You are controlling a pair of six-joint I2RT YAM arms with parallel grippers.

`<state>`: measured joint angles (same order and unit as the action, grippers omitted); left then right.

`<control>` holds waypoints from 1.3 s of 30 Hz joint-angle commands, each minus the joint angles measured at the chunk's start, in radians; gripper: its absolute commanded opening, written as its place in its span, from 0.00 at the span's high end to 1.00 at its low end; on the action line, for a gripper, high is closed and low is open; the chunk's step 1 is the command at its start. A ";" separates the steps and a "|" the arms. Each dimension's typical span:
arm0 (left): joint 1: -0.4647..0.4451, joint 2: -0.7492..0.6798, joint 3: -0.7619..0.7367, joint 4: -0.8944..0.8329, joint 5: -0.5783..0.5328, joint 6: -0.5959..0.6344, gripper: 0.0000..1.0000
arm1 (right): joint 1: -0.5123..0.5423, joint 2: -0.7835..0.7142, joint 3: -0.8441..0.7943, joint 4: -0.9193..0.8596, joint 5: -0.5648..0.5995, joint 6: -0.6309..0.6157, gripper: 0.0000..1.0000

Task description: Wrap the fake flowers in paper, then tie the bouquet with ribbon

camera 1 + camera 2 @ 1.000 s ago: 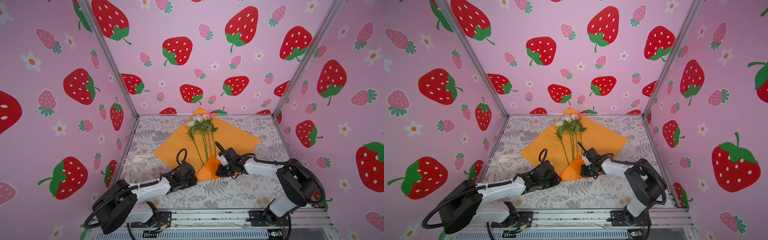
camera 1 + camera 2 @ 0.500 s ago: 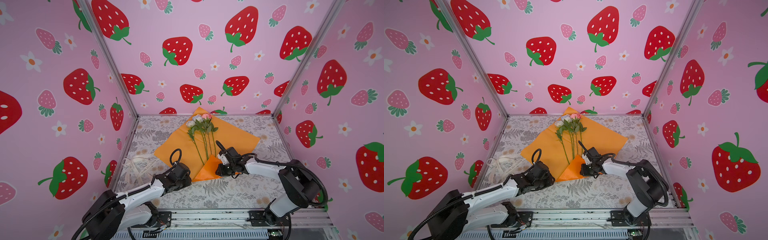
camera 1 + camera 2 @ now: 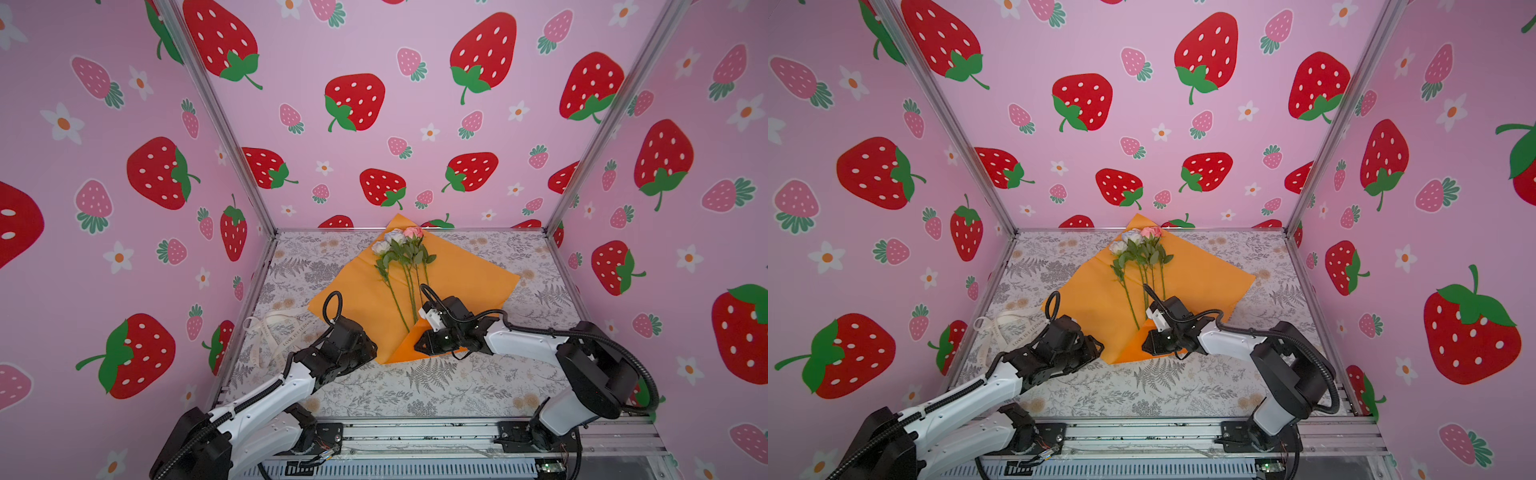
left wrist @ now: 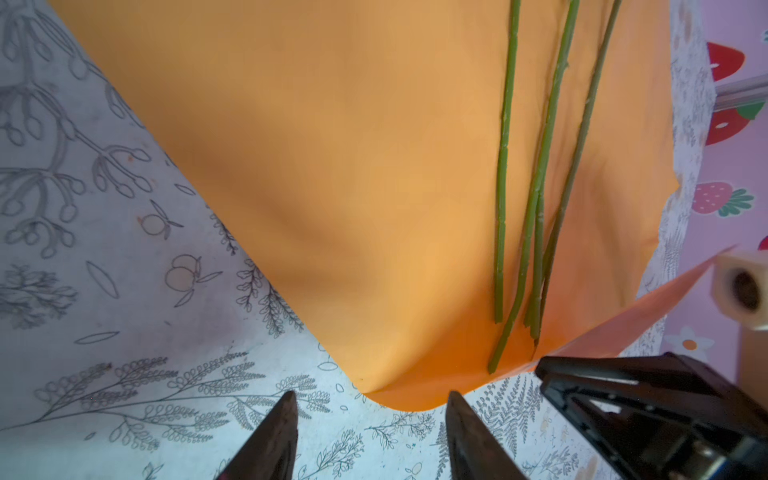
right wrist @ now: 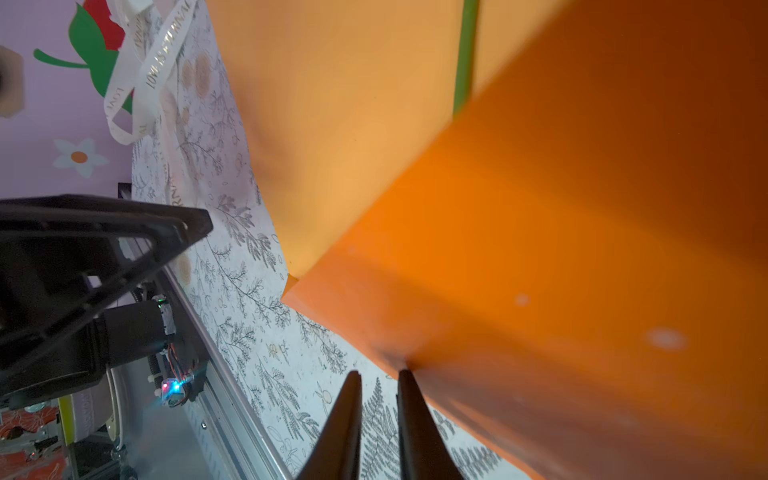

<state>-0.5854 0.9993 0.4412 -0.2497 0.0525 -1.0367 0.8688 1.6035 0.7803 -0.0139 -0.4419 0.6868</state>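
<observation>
The roses (image 3: 400,246) lie on the orange wrapping paper (image 3: 461,278), blooms toward the back wall and stems running toward me. My right gripper (image 3: 417,343) is at the paper's near corner, where a flap is folded up over the stem ends. My left gripper (image 3: 371,350) sits low just beside that corner, over the leaf-printed table (image 3: 415,388). A cream ribbon (image 3: 270,328) lies loose near the left wall.
</observation>
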 commanded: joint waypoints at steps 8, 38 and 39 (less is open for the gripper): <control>0.128 -0.039 -0.030 -0.027 0.118 0.025 0.33 | 0.021 0.085 0.030 0.034 0.029 0.039 0.80; 0.346 0.353 -0.035 0.399 0.328 -0.050 0.14 | 0.018 0.149 0.005 -0.017 0.110 0.080 0.82; 0.350 0.365 -0.039 0.434 0.330 -0.064 0.14 | 0.018 0.148 0.004 -0.017 0.109 0.082 0.82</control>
<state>-0.2497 1.3094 0.4252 0.1368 0.4015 -1.0473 0.8837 1.7241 0.8089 0.0216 -0.3843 0.7589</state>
